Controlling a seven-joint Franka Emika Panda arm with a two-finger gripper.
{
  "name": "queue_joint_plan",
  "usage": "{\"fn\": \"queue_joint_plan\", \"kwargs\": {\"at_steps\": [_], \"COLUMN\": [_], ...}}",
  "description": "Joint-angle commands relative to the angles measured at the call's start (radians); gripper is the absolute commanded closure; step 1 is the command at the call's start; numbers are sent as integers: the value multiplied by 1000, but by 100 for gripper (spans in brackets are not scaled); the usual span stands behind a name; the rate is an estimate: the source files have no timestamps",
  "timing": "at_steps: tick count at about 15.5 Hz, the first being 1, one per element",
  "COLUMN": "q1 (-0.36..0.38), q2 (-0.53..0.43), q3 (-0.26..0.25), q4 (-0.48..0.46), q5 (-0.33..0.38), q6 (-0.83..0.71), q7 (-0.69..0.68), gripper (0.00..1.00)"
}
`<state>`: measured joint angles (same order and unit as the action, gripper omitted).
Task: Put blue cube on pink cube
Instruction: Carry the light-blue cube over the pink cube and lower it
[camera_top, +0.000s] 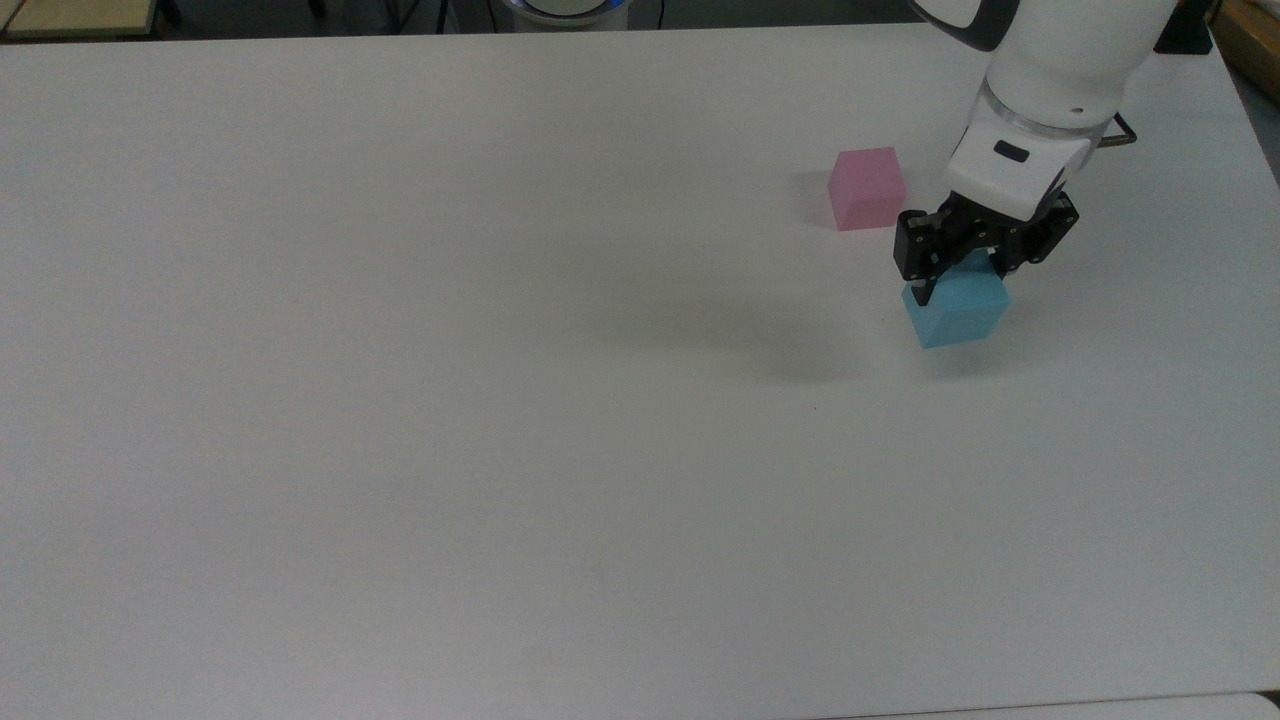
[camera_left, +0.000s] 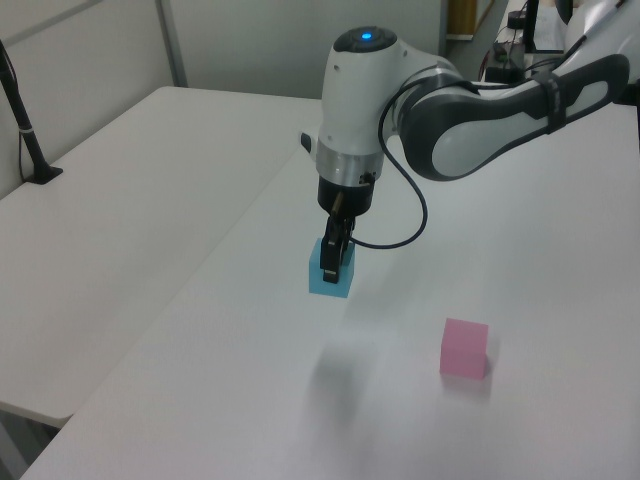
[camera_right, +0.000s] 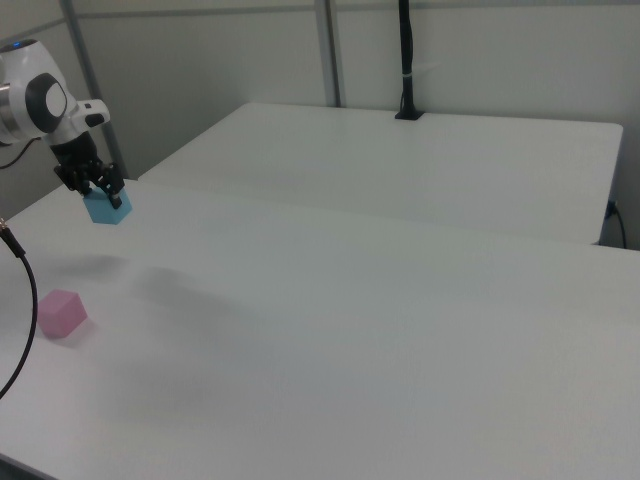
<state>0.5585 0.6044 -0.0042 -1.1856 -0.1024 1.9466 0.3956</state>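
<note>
Toward the top view's upper right, our gripper holds the blue cube clamped, lifted off the table, with the pink cube resting up-left of it.

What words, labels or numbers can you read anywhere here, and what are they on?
None. The blue cube, held off the table in the hand, has plain faces.
The pink cube is plain too.
The arm carries no readable marking, just a blue light.
</note>
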Motion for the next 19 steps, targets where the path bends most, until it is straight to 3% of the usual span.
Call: {"fn": "queue_joint_plan", "kwargs": {"at_steps": [1,7,15,19], "q1": [3,-22,-2,0], "q2": [-107,-193,-529,-626], "q3": [-8,0,3,67], "q4": [-74,-106,-503,-642], "q5": [3,7,42,64], "q6": [-12,-84,-71,-40], "q7": [-3,-4,-4,26], "gripper": [75,74,74,74]}}
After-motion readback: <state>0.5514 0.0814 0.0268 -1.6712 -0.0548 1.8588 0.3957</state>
